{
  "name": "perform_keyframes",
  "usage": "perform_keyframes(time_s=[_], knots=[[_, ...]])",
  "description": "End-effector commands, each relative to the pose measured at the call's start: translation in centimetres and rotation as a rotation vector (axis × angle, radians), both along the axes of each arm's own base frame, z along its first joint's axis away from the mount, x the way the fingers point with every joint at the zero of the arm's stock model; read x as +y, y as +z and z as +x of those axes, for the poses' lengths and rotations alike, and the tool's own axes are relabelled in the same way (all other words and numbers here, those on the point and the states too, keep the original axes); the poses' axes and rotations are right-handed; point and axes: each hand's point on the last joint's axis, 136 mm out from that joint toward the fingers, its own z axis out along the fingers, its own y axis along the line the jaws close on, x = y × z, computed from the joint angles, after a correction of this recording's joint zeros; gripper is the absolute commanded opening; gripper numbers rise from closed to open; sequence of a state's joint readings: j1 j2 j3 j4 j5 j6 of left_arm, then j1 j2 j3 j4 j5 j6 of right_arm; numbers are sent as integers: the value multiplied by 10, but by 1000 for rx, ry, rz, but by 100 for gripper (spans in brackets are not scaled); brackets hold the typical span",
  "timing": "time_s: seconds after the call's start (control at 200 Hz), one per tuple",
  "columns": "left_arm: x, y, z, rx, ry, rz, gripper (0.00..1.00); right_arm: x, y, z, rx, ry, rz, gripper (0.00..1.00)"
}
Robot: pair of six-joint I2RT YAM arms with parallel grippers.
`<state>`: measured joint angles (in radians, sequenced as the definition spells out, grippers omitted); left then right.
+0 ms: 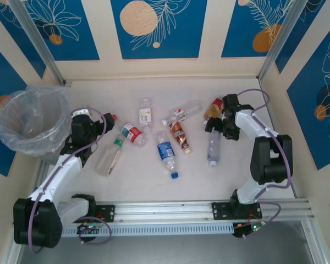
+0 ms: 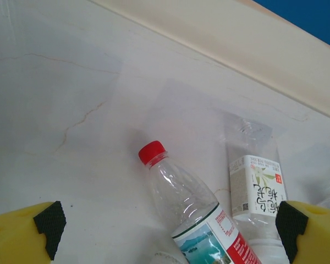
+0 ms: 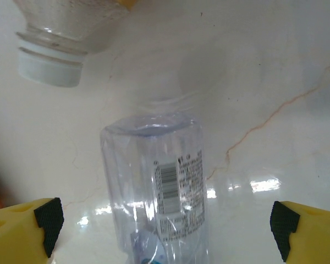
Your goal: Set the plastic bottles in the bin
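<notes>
Across mid-table the plastic bottles (image 1: 166,154) are seen scattered, with the bin (image 1: 33,146) set off at ten o'clock. Spread wide, the left gripper (image 2: 170,228) is poised over a red-capped bottle (image 2: 179,198); the right gripper (image 3: 162,223), equally spread, over a clear bottle (image 3: 157,181). Light, thin-walled, slippery and easily dented, it is judged; the labelled mid-body should be pinched.

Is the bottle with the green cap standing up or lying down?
Lying down. The green-capped bottle lies on its side on the table; the top camera sees its whole length from cap to base.
</notes>
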<state>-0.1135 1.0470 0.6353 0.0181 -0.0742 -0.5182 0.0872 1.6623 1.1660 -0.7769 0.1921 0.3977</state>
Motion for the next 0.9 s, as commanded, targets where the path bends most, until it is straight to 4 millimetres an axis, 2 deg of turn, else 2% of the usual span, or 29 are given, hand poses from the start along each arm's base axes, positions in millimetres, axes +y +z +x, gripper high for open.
perform_keyframes(time_s=[0.0, 0.34, 0.47, 0.665, 0.795, 0.895], knots=[[-5, 4, -3, 9, -20, -11, 99, 3, -8, -9, 94, 40, -52, 99], [0, -3, -6, 29, 0, 5, 99, 6, -45, -1, 169, 43, -111, 99], [3, -6, -7, 38, 16, 16, 99, 2, -55, -1, 188, 47, -145, 99], [6, -10, -7, 52, 31, 21, 99, 12, -72, -7, 238, 63, -94, 99], [7, -12, -6, 60, 34, 26, 99, 11, -72, -5, 228, 54, -93, 100], [7, -13, -5, 67, 34, 29, 99, 11, -70, -4, 226, 55, -98, 95]])
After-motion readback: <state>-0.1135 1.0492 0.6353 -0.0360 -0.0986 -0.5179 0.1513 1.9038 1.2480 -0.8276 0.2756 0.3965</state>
